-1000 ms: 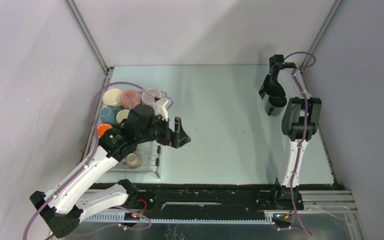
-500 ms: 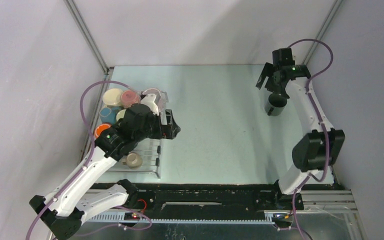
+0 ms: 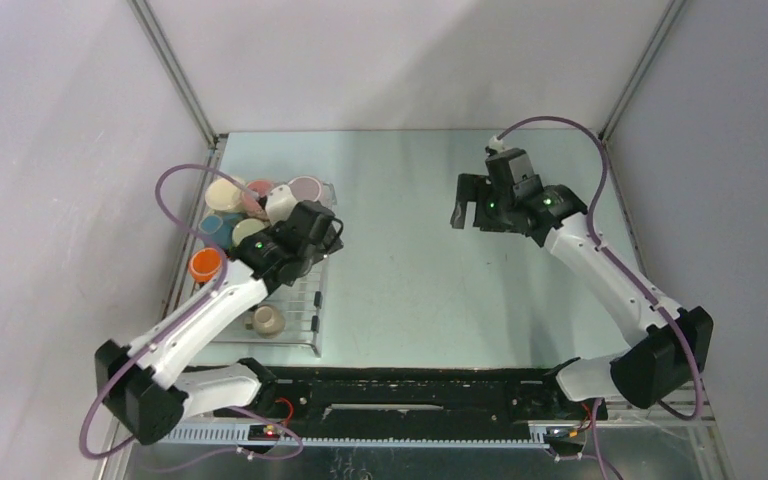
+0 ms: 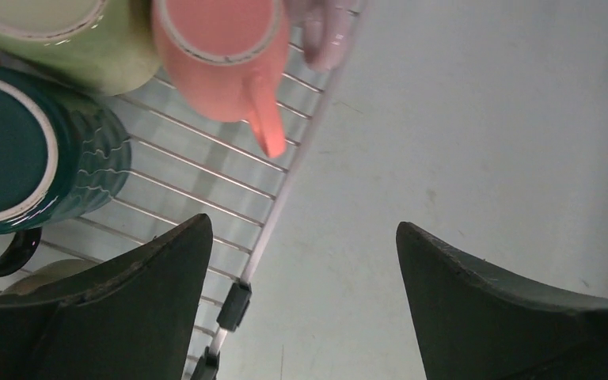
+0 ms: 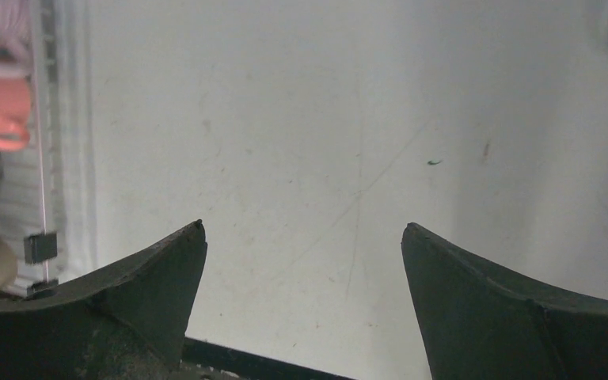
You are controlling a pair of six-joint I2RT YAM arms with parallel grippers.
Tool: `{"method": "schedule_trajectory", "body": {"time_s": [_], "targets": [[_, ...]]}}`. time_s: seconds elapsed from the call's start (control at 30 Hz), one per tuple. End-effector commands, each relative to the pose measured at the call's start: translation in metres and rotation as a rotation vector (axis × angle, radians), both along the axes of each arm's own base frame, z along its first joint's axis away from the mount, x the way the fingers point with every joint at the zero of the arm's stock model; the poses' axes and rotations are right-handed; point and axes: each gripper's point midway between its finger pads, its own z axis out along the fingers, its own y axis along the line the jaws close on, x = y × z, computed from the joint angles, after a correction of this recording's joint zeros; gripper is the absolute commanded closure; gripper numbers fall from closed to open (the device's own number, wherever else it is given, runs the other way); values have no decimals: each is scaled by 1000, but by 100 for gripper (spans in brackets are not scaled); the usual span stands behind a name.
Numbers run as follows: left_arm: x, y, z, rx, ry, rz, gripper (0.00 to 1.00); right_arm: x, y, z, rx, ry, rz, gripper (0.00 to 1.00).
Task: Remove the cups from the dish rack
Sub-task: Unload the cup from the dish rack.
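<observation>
Left claw (image 4: 302, 226) spread over the rack (image 4: 234, 303) edge (right claw (image 5: 303, 226) spread too, empty): closing here could snag wire or knock the pink cup (image 4: 222, 47).

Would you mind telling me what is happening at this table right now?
Two robot arms are unloading small mugs from a flat silvery wire dish rack. The left tool hangs open and empty over the rack's right edge, close to a pink mug, a dark teal mug and a pale green mug. The right tool is open and empty above the bare pale tabletop. Several mugs are still in the rack.
</observation>
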Motion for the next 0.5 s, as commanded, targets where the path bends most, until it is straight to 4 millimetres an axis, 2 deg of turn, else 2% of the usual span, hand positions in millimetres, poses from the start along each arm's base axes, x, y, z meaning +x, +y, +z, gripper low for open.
{"method": "schedule_trajectory", "body": {"time_s": [0.0, 0.23, 0.47], "targets": [[18, 26, 10, 15, -67, 283, 8, -14, 23, 19, 50, -86, 61, 0], [35, 32, -13, 99, -52, 393, 22, -39, 25, 16, 65, -90, 90, 0], [54, 34, -39, 133, 8, 420, 30, -53, 17, 19, 55, -99, 91, 0]]}}
